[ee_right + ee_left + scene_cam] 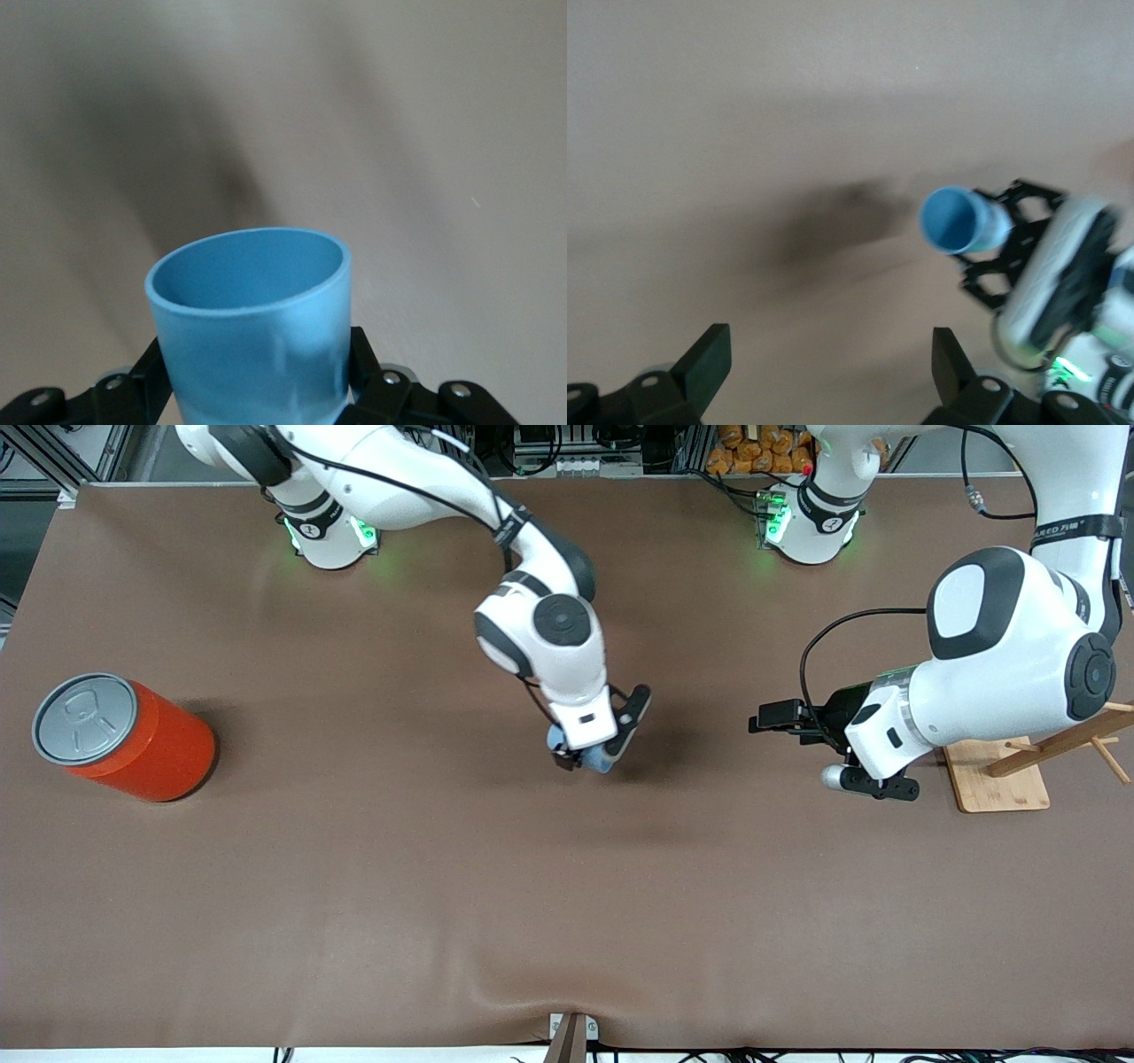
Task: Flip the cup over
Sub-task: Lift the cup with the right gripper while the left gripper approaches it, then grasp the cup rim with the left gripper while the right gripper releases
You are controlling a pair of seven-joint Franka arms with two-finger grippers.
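Observation:
The cup (602,761) is a small light-blue tumbler. My right gripper (594,751) is shut on it over the middle of the table. The cup is held on its side, well above the brown table, with its open mouth toward the left arm's end. In the right wrist view the cup (252,328) sits between the fingers (368,372) with the rim tilted toward the camera. In the left wrist view the cup (961,221) shows its darker blue inside. My left gripper (797,748) is open and empty, hovering toward the left arm's end; it also shows in the left wrist view (833,341).
A big orange can with a grey lid (133,735) stands at the right arm's end of the table. A wooden rack on a board (1019,766) stands at the left arm's end, close to the left arm. Brown cloth covers the table (567,921).

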